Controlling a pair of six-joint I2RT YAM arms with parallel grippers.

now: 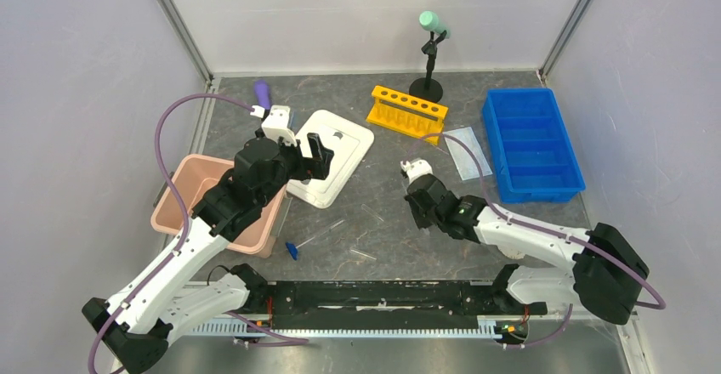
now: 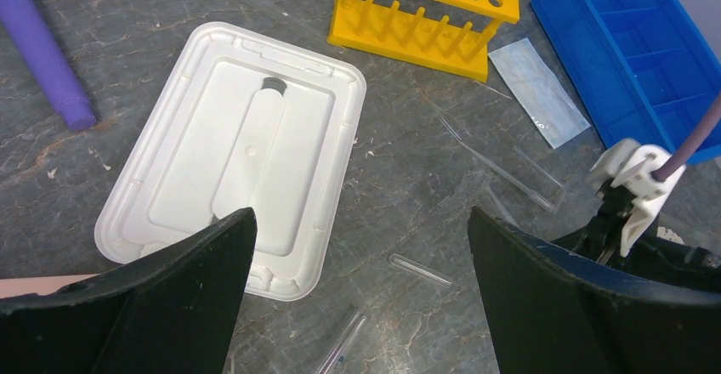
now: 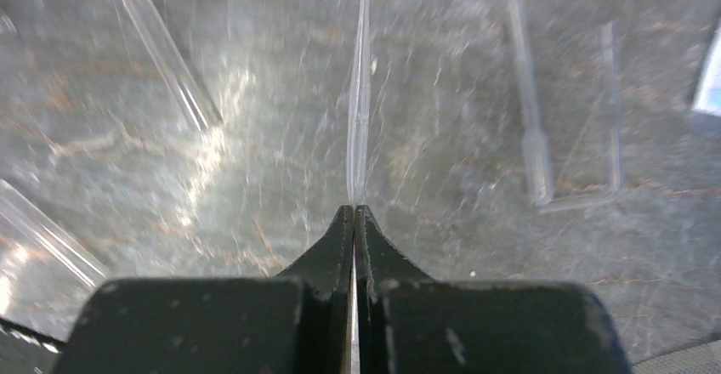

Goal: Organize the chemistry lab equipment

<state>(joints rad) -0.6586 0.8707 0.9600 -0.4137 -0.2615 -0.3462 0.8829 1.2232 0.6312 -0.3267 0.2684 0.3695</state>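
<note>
Tube (image 3: 360, 93) between right jaws, wrist-view only

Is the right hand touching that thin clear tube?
Touching. The right wrist view shows the right hand shut on the thin clear tube, which runs out from between its fingertips.

Yellow rack (image 1: 408, 112), blue bin (image 1: 494, 149), white tray (image 1: 340, 136), pink tub (image 1: 200, 160), purple cylinder (image 1: 263, 95) and pale blue mask (image 1: 468, 153) stand out against the grey, rust-veined bench (image 1: 332, 93).
</note>
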